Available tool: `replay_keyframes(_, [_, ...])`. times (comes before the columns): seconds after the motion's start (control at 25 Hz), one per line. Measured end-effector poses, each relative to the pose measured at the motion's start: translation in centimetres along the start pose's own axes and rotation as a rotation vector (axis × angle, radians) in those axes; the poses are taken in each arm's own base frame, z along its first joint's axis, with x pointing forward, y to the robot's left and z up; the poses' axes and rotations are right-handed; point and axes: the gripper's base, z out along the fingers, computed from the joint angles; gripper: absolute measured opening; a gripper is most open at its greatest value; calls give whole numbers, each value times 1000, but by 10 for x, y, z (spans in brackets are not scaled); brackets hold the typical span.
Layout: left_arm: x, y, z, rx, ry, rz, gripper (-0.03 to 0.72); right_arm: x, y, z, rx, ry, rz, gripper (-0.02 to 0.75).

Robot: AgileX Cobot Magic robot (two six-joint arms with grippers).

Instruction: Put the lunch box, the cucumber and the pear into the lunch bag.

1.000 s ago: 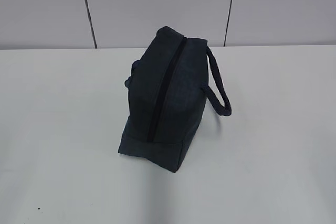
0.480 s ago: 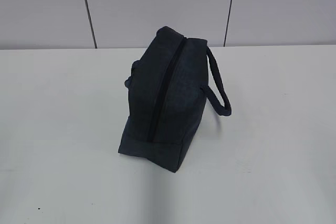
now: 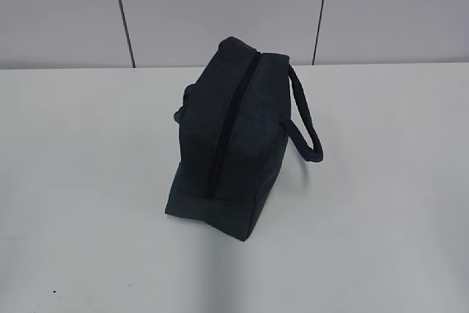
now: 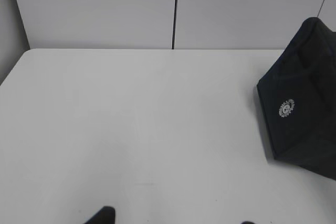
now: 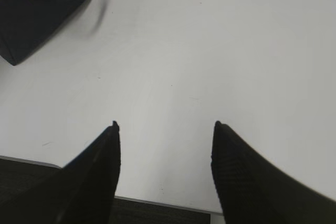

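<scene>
Bag: the dark navy fabric lunch bag [image 3: 227, 144] stands upright on the white table [image 3: 381, 203], zipper line [image 3: 233, 119] running along its top and looking shut from end to end, one looped navy handle [image 3: 306, 119] drooping off its right side.
Bag, from my wrists: my left camera catches its end panel with a small white round logo [image 4: 286, 108]; my right camera sees only a dark corner [image 5: 37, 9].
Left gripper [image 4: 173, 223]: it sits well to the bag's left, with just two dark tips at the bottom edge of its view, set wide apart, so I read it as spread and empty.
Right gripper [image 5: 165, 129]: off the bag's other side, near the table's front edge, black fingers [image 5: 102, 150] parted wide with bare table between them, holding nothing.
Lunch box, cucumber, pear: none lies beside the bag in any view (inside it, perhaps, but I cannot tell).
Why I sit back: judging by the closed zipper and my empty fingers, the packing looks finished, so both arms are clear of the bag.
</scene>
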Motion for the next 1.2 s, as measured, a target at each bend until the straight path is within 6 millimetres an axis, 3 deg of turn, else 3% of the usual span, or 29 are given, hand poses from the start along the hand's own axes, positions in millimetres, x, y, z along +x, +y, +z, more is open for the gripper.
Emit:
replay_keyframes(0.72, [0,0,0,2,0,1,412,0,0,0,0,0,0,438])
replay_keyframes(1.2, [0,0,0,2,0,1,335,0,0,0,0,0,0,438])
